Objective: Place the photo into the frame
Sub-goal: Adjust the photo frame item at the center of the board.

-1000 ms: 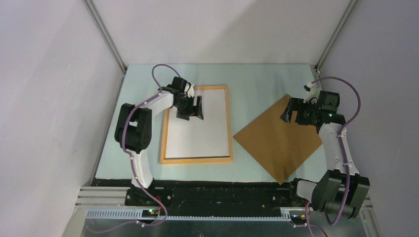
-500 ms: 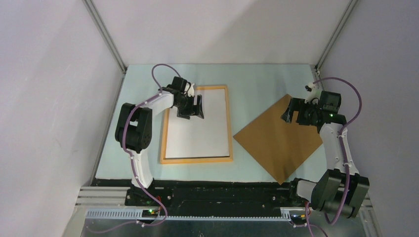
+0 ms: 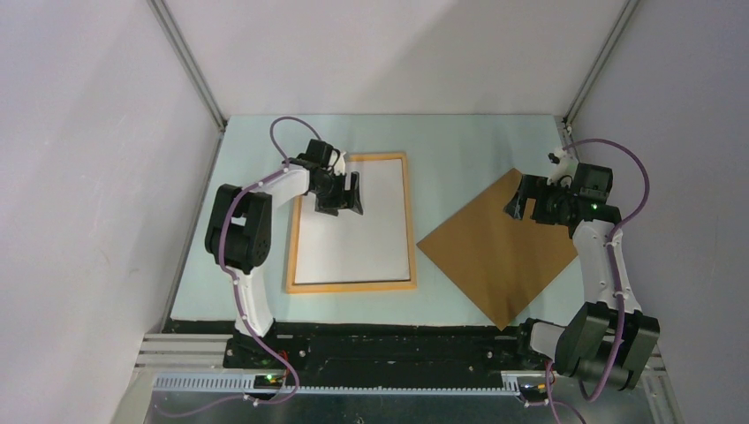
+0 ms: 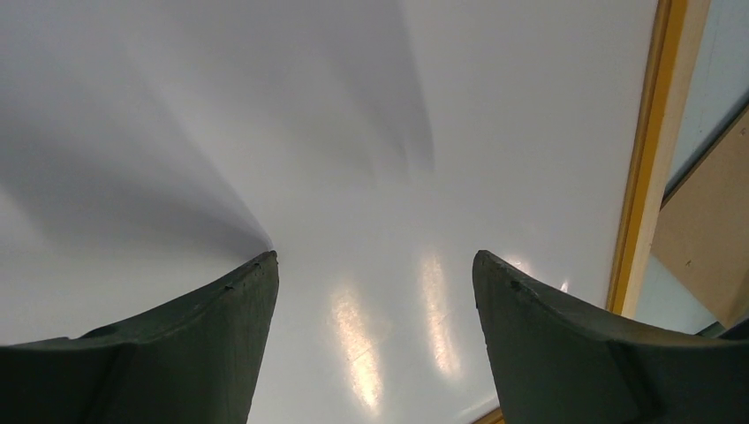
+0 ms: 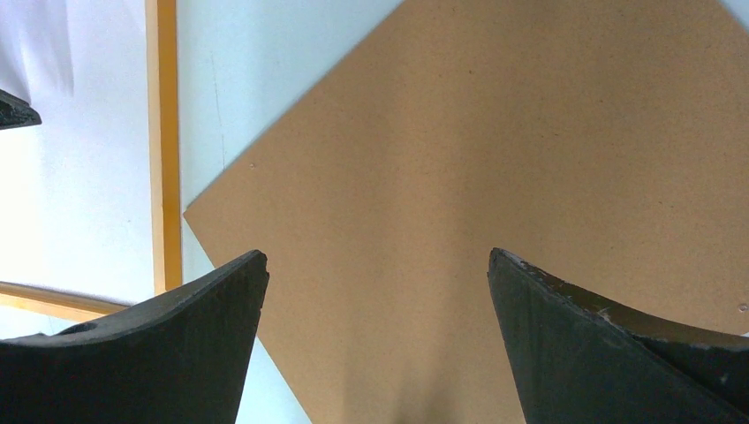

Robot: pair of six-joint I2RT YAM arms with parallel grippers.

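Observation:
The light-orange wooden frame (image 3: 412, 221) lies flat on the left half of the table. A glossy white sheet (image 3: 362, 247) fills its opening. No picture shows on the sheet, so I cannot tell whether it is the photo lying face down. My left gripper (image 3: 346, 203) hovers low over the sheet's upper left part, open and holding nothing. In the left wrist view, its fingers (image 4: 374, 256) straddle bare white sheet (image 4: 353, 132), with the frame's rail (image 4: 649, 150) at the right. My right gripper (image 3: 521, 201) is open and holding nothing above the brown backing board (image 3: 499, 252).
The brown backing board (image 5: 495, 132) lies turned like a diamond on the right, its left corner near the frame's rail (image 5: 162, 132). The pale table (image 3: 459, 150) is closed in by grey walls with metal posts (image 3: 190, 66) at the back corners.
My right arm has drifted slightly to the right over the board's upper corner. The left arm, the frame and the white sheet have not moved.

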